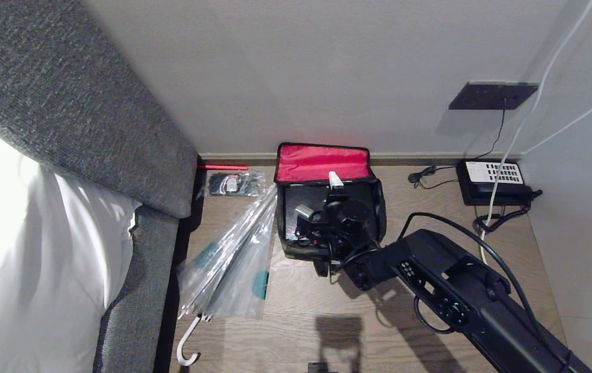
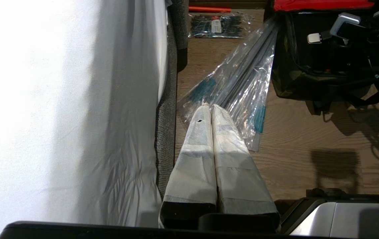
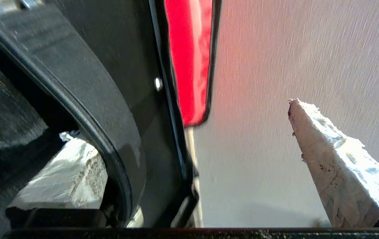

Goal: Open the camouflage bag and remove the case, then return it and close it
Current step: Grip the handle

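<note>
The bag (image 1: 330,207) sits on the wooden floor (image 1: 316,305) against the wall (image 1: 327,77), its lid (image 1: 322,162) flipped up to show a red lining – not silvery. The right gripper (image 1: 322,199) reaches down into the open bag, fingers spread wide; in its wrist view one finger (image 3: 335,166) stands clear by the wall, the other sits behind a dark curved edge. The left gripper (image 2: 212,111) hangs beside the bed (image 2: 76,116) – fingers pressed together, empty – over a wrapped umbrella (image 1: 234,259) lying just left of the bag.
</note>
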